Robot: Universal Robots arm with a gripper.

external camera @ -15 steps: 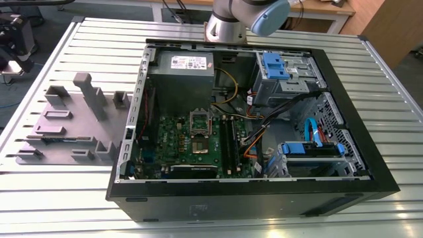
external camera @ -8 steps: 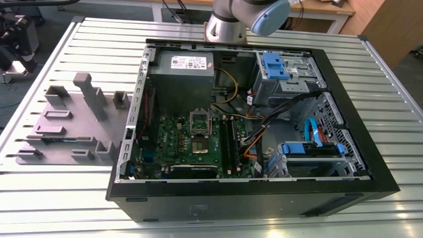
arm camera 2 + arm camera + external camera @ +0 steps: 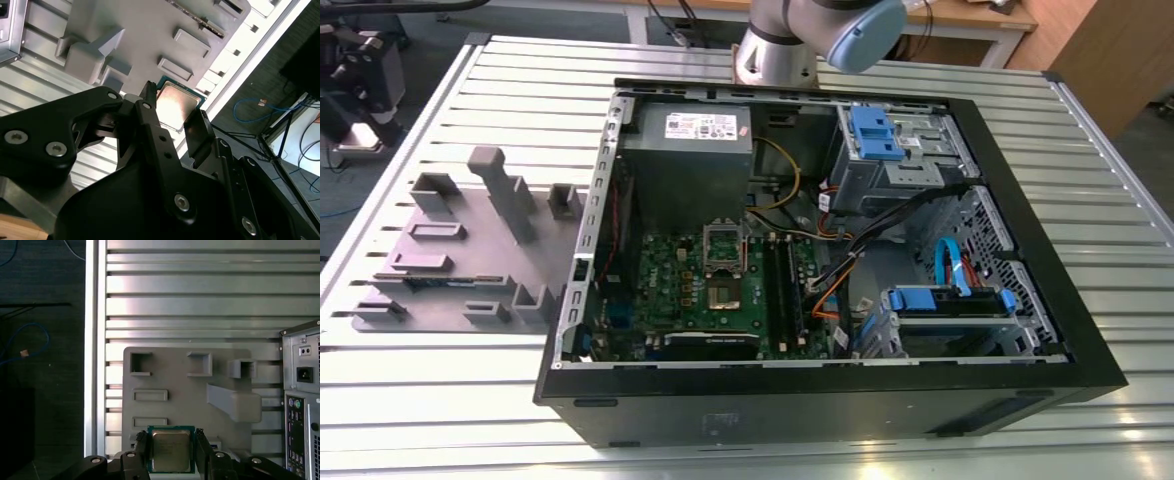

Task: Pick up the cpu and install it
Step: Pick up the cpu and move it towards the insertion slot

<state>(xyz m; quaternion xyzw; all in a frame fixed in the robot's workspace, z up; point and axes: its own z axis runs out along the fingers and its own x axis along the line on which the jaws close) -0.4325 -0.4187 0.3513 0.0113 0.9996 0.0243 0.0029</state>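
The cpu [image 3: 171,450] [image 3: 177,104], a small square chip with a silvery metal top and green rim, sits between my black fingers [image 3: 141,447] in both wrist views. My gripper [image 3: 171,440] [image 3: 172,112] is shut on it, one finger against each opposite edge. It hangs well above the grey fixture plate [image 3: 185,405] [image 3: 467,250], beside the open computer case [image 3: 827,250]. In the exterior view the motherboard's socket [image 3: 724,292] lies bare, with its metal frame [image 3: 723,243] hinged up.
The arm's column [image 3: 787,45] stands behind the case. Inside the case are a grey power-supply box [image 3: 691,150], drive cages with blue tabs [image 3: 894,150] and loose cables [image 3: 854,250]. The slatted metal table [image 3: 200,300] ends at an edge, with blue cable [image 3: 30,340] on the floor.
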